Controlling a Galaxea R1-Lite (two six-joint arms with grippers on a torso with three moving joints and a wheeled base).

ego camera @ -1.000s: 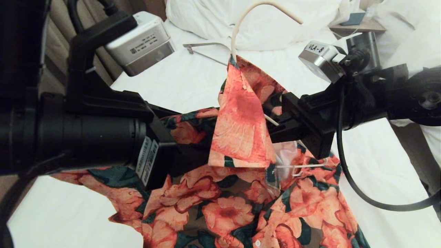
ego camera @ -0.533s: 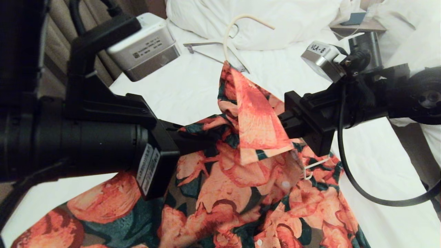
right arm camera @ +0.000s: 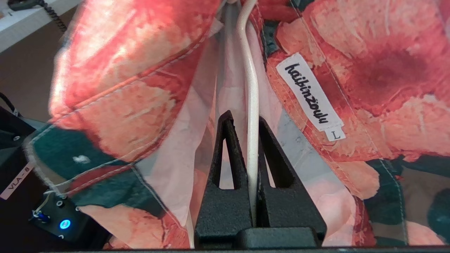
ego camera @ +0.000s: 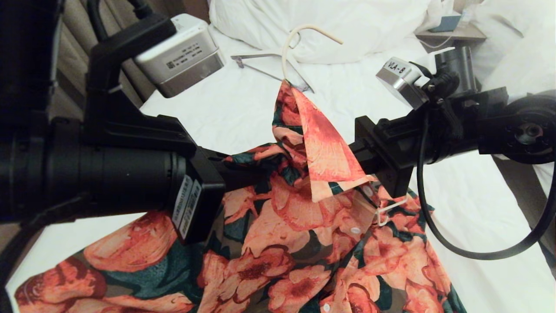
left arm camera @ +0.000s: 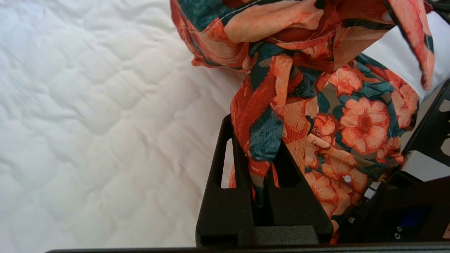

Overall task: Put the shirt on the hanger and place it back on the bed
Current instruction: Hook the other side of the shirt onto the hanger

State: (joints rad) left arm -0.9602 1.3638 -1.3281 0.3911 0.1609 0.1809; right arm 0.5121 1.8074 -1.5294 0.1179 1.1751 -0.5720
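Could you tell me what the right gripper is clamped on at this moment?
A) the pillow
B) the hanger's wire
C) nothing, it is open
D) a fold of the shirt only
B: in the right wrist view the right gripper has its fingers closed on the cream wire of the hanger, with the shirt draped around it.

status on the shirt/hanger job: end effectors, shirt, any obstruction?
Left end effector shut on shirt fabric. Right end effector shut on hanger wire inside the collar. Shirt partly draped, lower part on bed. No obstruction seen.
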